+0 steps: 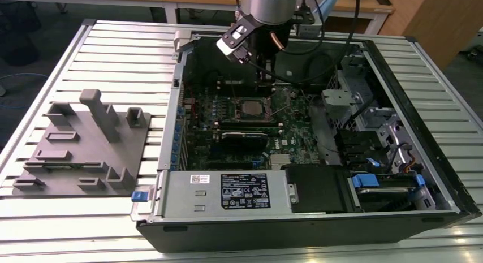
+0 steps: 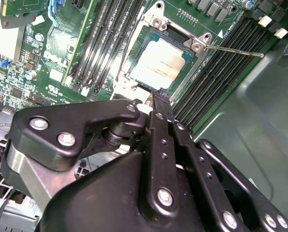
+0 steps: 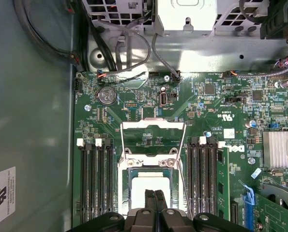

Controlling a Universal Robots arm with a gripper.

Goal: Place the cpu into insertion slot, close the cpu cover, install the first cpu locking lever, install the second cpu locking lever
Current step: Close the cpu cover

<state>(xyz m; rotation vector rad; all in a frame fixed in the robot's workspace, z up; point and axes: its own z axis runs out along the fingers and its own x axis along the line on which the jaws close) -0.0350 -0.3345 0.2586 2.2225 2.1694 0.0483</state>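
The cpu (image 3: pixel 151 186) (image 2: pixel 158 67), a square chip with a silver top, lies flat in the insertion slot (image 1: pixel 251 108) on the green board. The cpu cover (image 3: pixel 153 124), a silver frame with a cut-out centre, stands flipped open beyond the slot. A thin metal locking lever (image 2: pixel 233 50) sticks out beside the socket, unlatched. My gripper (image 3: pixel 155 200) (image 2: pixel 159 96) (image 1: pixel 264 82) hangs just over the near edge of the cpu. Its two black fingers are pressed together, shut, with nothing between them.
Black memory slots (image 3: pixel 98 183) flank the socket on both sides. A finned heatsink (image 3: pixel 281 150) and blue cables lie to one side. The case wall (image 3: pixel 32 121) is close. A grey fixture block (image 1: pixel 83 144) sits on the slatted table, the power supply (image 1: pixel 241 190) at the case front.
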